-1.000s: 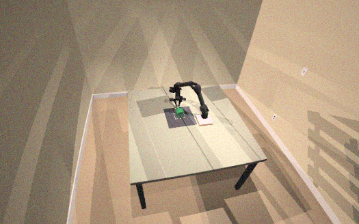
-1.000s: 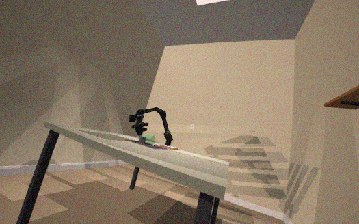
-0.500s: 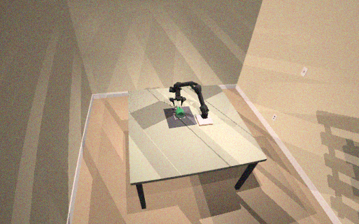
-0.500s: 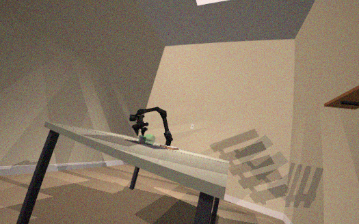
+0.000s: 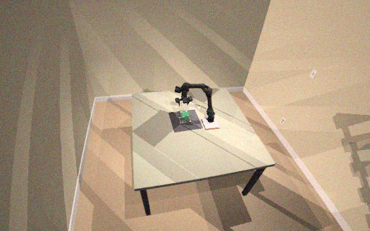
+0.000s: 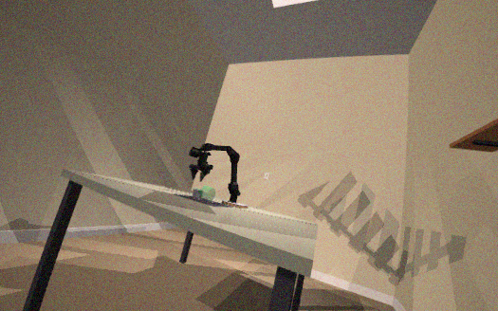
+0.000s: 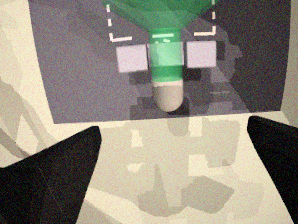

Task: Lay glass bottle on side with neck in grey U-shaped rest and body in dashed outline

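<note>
The green glass bottle (image 5: 185,115) (image 6: 207,192) (image 7: 167,65) lies on its side on the dark mat (image 5: 178,127) (image 7: 75,90). In the wrist view its neck lies between the two light blocks of the grey U-shaped rest (image 7: 132,58), and its pale cap end sticks out past them. The part of its body in view lies between the sides of the dashed outline (image 7: 121,38); the far end of the body is cut off by the frame. My gripper (image 5: 184,105) (image 6: 197,178) (image 7: 174,125) is wide open and empty, above and beyond the cap end, not touching the bottle.
The arm's base (image 5: 210,117) (image 6: 233,196) stands on a white plate (image 5: 211,125) beside the mat, on the pale table (image 5: 177,158) (image 6: 172,204). The table's back edge runs behind the arm. Bands of shadow cross the table.
</note>
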Available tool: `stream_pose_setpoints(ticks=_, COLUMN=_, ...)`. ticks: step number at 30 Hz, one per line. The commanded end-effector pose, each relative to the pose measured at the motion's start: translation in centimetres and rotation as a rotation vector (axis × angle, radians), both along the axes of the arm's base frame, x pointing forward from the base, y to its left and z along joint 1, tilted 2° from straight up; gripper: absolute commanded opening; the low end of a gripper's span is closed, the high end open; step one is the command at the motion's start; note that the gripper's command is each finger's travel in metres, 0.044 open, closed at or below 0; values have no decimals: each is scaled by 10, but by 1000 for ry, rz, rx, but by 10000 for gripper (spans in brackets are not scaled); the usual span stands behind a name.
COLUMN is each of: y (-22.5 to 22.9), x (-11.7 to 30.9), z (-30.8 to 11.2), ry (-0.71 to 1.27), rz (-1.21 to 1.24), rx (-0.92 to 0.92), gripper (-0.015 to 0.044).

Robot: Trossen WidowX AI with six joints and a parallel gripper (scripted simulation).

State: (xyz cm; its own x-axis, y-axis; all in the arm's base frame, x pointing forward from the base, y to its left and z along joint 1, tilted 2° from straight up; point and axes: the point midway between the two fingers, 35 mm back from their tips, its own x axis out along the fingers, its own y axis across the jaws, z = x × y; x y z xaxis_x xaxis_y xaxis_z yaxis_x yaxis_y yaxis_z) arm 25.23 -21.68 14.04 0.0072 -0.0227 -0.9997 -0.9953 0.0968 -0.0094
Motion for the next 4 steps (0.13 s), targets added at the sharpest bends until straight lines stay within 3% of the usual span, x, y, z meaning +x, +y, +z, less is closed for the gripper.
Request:
stream_pose_setpoints(ticks=1, y=1, x=0, z=4, ry=2, rz=-6, rx=-16, gripper=440)
stream_pose_setpoints(ticks=4, y=1, x=0, z=4, ry=2, rz=-6, rx=-16, gripper=440)
